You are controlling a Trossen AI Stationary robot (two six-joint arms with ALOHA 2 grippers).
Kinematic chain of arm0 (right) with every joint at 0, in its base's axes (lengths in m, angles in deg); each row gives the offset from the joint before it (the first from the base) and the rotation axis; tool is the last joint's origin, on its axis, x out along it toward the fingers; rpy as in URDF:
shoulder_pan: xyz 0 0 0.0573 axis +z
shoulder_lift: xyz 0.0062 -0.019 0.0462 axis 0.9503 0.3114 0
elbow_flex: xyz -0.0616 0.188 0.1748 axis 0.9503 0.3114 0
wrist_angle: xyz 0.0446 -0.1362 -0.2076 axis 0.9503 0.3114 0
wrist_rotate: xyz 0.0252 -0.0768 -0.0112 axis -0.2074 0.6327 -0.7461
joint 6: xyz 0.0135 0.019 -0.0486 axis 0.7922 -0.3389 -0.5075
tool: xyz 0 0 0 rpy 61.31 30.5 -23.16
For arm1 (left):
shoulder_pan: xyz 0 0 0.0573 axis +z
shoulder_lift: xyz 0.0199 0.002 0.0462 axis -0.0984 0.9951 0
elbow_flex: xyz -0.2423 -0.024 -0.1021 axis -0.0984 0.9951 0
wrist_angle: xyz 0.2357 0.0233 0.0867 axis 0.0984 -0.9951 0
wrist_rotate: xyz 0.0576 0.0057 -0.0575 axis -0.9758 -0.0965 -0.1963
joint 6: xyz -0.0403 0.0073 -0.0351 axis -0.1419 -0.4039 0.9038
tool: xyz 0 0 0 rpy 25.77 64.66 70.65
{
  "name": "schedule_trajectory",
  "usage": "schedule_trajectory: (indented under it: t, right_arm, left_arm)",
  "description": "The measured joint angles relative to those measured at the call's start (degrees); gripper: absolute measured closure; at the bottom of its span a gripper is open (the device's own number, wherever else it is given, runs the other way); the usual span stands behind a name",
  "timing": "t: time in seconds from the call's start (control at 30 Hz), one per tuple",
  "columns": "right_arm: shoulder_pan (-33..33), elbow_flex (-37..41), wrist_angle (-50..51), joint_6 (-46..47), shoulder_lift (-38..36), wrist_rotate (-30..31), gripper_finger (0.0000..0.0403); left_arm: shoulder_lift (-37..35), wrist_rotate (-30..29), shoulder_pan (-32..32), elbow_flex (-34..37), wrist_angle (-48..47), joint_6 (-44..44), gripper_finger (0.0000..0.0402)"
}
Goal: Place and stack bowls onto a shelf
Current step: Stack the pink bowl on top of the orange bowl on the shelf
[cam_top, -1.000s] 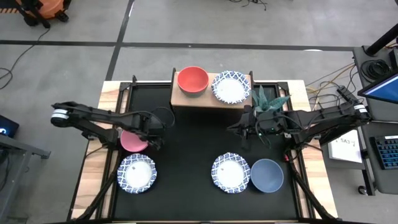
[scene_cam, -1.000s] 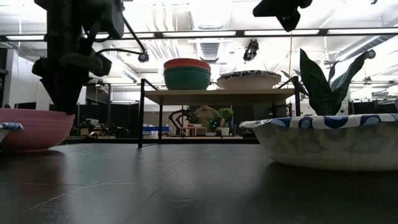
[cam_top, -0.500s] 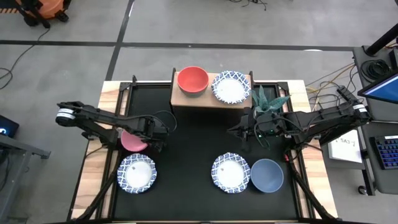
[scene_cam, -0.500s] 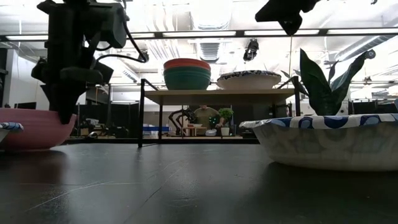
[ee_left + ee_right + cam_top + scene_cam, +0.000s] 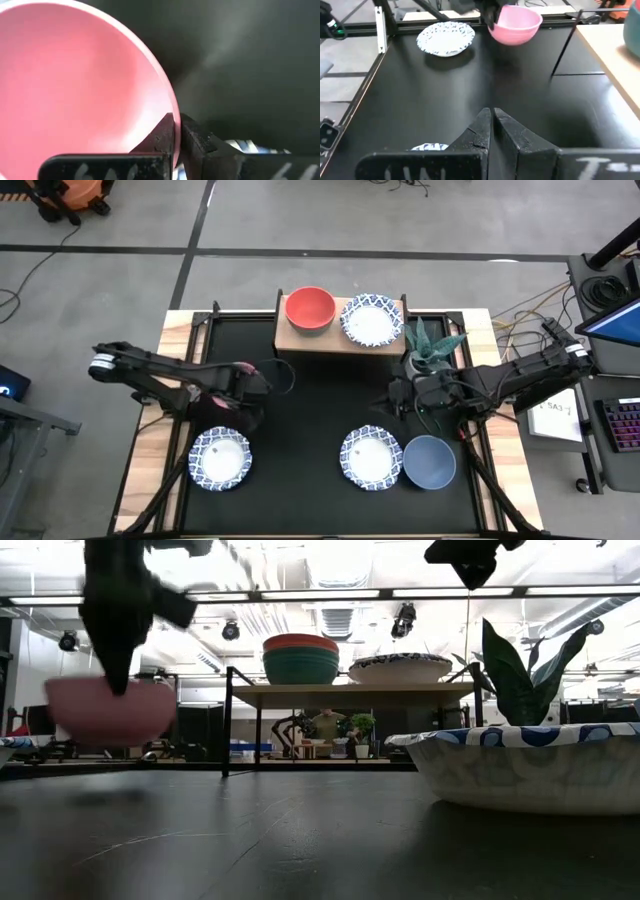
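Observation:
A pink bowl (image 5: pixel 110 707) hangs above the tabletop at the left, with my left gripper (image 5: pixel 176 131) shut on its rim; in the high view the arm (image 5: pixel 190 380) covers most of it. The shelf (image 5: pixel 338 338) at the far edge carries a red bowl (image 5: pixel 300 642) stacked in a green one (image 5: pixel 300 666), and beside them a blue-patterned white bowl (image 5: pixel 371 320). Two more patterned bowls (image 5: pixel 220 458) (image 5: pixel 371 458) and a slate-blue bowl (image 5: pixel 430 462) rest on their bases near the front. My right gripper (image 5: pixel 492 117) hovers shut right of the table's middle. My left gripper pinches the pink bowl's rim (image 5: pixel 172 107), one finger (image 5: pixel 157 137) inside the bowl and the other (image 5: pixel 197 140) outside. The fingers come from above, pointing down. The bowl hangs clear of the table, its opening up.
A white pot with a spiky green plant (image 5: pixel 430 345) stands right of the shelf, close to my right arm. The shelf's thin black legs (image 5: pixel 228 720) rise from the far part of the table. Bare black tabletop (image 5: pixel 320 400) lies between the arms.
My left gripper has shut on the pink bowl's rim and gone up, lifting the bowl clear of the table and carrying it a little toward the table's right. My right gripper has shifted slightly toward the near edge.

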Motion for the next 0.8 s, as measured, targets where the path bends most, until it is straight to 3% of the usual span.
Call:
schedule_trajectory:
  t: [0.23,0.57,0.7,0.8]
  right_arm:
    - [0.67,0.16,-0.02,-1.53,0.00,0.03,0.0394]
    - [0.67,0.56,-0.04,-2.99,0.02,0.07,0.0394]
    - [0.76,1.03,-0.01,-2.99,0.02,0.05,0.0394]
    - [0.77,1.13,-0.03,-3.36,0.04,0.02,0.0394]
  left_arm:
    - [2.08,0.14,-6.49,-16.70,-1.45,-17.90,0.0401]
    - [9.22,-15.24,-5.98,-35.57,-0.79,-44.72,0.0401]
    - [11.27,-21.78,-3.74,-41.07,-0.79,-52.54,0.0401]
    - [12.15,-23.43,-1.05,-45.08,-0.70,-57.03,0.0401]
